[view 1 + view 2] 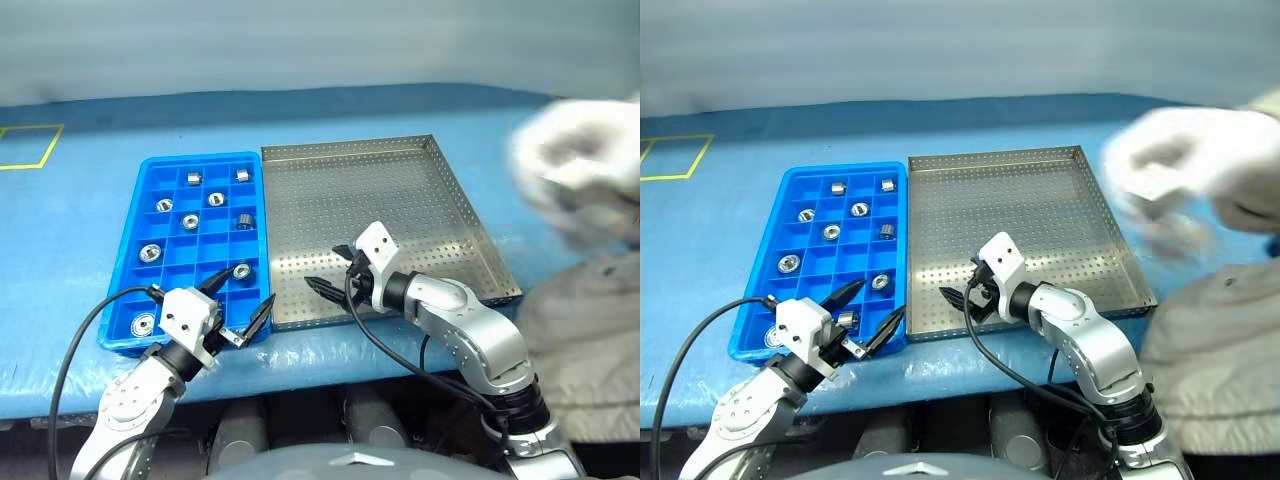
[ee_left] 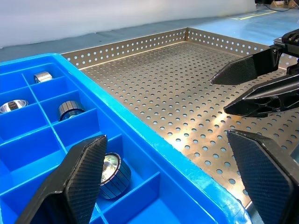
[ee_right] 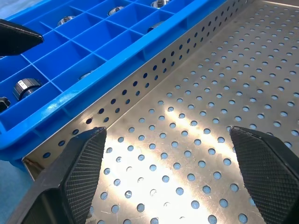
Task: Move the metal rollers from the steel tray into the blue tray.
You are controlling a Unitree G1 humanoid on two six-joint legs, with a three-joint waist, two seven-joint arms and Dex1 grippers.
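- Metal rollers (image 1: 190, 221) sit in the blue tray (image 1: 135, 245), just beside the steel tray (image 1: 440, 200).
- Left gripper (image 1: 235, 303) over the blue tray, jaws apart.
- Right gripper (image 1: 325, 288) over the steel tray, jaws apart.

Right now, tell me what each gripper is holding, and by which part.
Nothing is held. The left gripper stands open over the blue tray, and the right gripper stands open over the bare steel tray.

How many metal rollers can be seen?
10 metal rollers, all in the blue tray: two in each of the three far rows, four in nearer rows. More may hide behind the left claw.
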